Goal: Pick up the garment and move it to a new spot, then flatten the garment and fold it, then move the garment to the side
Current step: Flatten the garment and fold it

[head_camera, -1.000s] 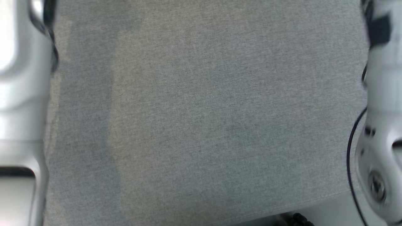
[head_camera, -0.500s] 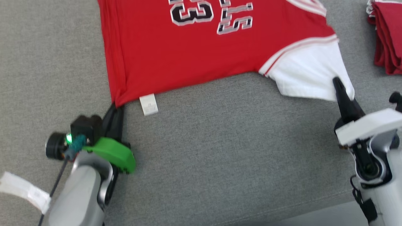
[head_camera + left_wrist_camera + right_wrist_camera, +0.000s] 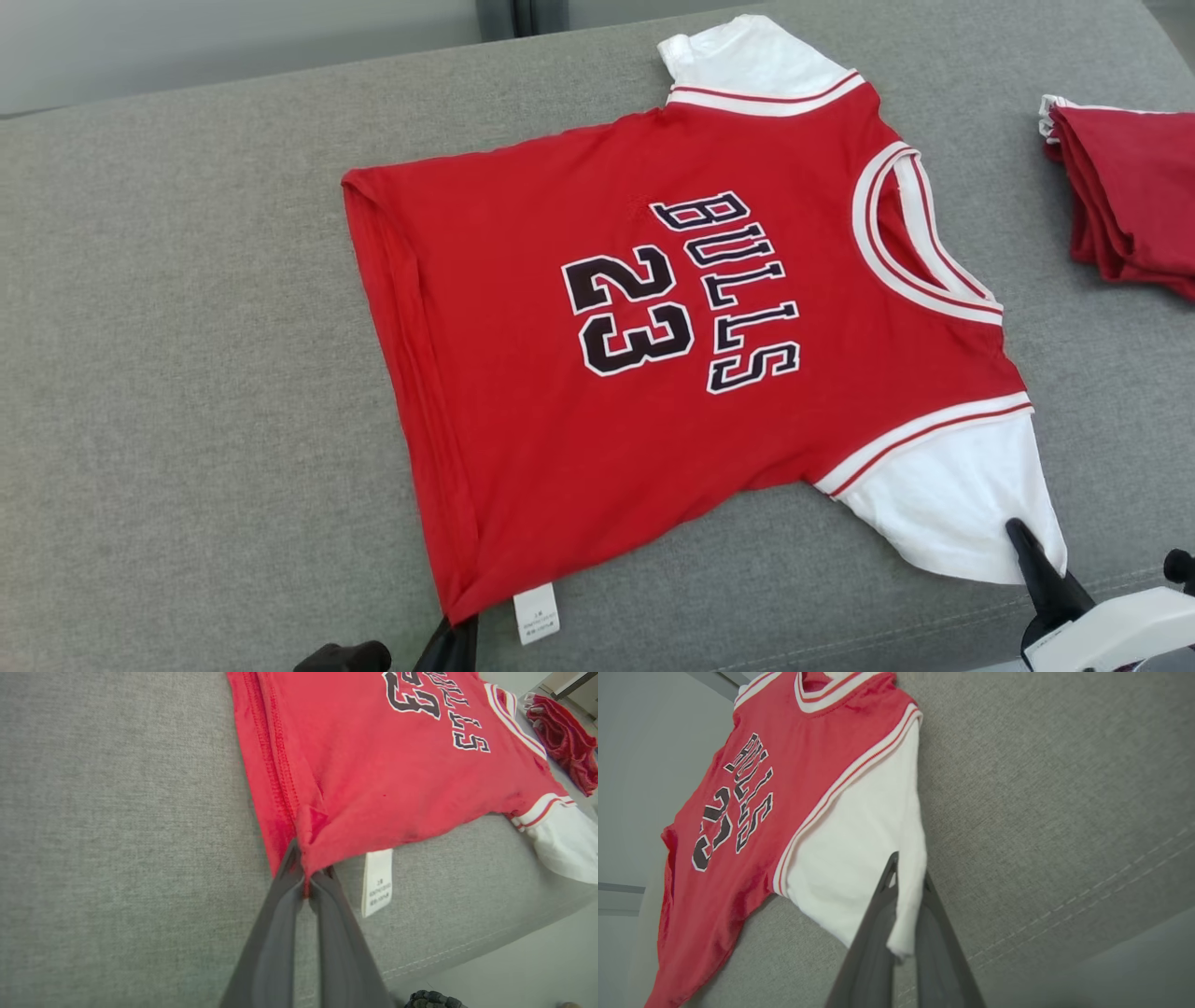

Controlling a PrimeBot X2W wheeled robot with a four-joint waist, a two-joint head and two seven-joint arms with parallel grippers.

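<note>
The garment [image 3: 653, 373] is a red jersey with white sleeves, "BULLS 23" on it, lying spread flat on the grey cushion [image 3: 187, 373]. At the bottom of the head view my left gripper [image 3: 457, 637] is shut on the near hem corner. The left wrist view shows its two dark fingers [image 3: 306, 879] pinching the red hem [image 3: 317, 826] beside a white care tag [image 3: 377, 882]. My right gripper [image 3: 1025, 543] is shut on the near white sleeve. In the right wrist view its fingers [image 3: 906, 882] clamp the sleeve's edge [image 3: 859, 849].
A folded pile of red cloth [image 3: 1130, 205] lies on the cushion at the right, apart from the jersey; it also shows in the left wrist view [image 3: 565, 742]. The cushion's stitched front edge [image 3: 1064, 933] runs on the near side of both grippers' fingertips. Bare grey cushion lies to the left.
My arms have drawn the jersey back and laid it down on the cushion, so the picture went from bare cushion to the whole jersey. Both grippers keep their hold on the hem corner and the sleeve.
</note>
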